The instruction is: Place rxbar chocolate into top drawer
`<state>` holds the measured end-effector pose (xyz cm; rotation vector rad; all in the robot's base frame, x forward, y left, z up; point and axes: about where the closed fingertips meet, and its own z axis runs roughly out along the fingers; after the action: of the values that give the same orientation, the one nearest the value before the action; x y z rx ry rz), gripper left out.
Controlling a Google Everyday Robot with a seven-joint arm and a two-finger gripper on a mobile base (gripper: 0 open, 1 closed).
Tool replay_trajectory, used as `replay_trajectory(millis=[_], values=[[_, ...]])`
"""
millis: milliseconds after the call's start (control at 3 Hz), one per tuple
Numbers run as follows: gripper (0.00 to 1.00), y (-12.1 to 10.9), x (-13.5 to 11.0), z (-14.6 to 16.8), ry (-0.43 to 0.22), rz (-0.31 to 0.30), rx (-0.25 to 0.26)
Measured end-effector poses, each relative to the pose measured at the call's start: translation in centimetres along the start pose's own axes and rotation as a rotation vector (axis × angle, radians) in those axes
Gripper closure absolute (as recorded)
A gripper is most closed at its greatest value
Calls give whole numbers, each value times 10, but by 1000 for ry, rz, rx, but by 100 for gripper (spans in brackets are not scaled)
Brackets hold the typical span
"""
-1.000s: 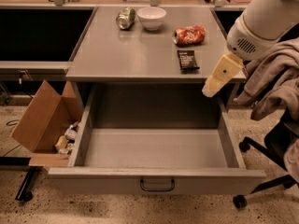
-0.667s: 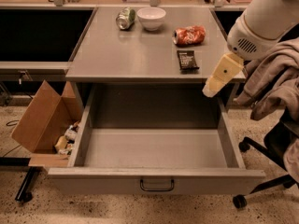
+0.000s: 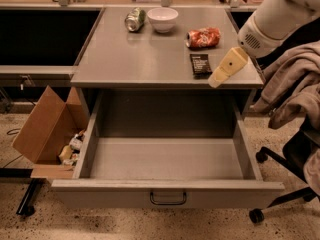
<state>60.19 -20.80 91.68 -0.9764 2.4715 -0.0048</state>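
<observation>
Since the earlier frames the gripper (image 3: 219,77) had been shifted slightly left, closer to the rxbar chocolate (image 3: 200,64); nothing else appeared to have been moved. The bar was seen lying flat on the desk top (image 3: 140,59) near its right front corner, just in front of the crushed red can (image 3: 203,37), with the gripper just beside its right edge. Whether the gripper was spread or pressed together could not be told. The bar was judged light, thin and slick-wrapped, best pinched across its narrow width. The top drawer (image 3: 165,159) was seen pulled fully open below.
</observation>
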Motion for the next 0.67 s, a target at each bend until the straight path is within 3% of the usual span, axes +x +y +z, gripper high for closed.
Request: replay_trajectory(millis=[667], values=[[0,-37,-26,50,27,239,53]])
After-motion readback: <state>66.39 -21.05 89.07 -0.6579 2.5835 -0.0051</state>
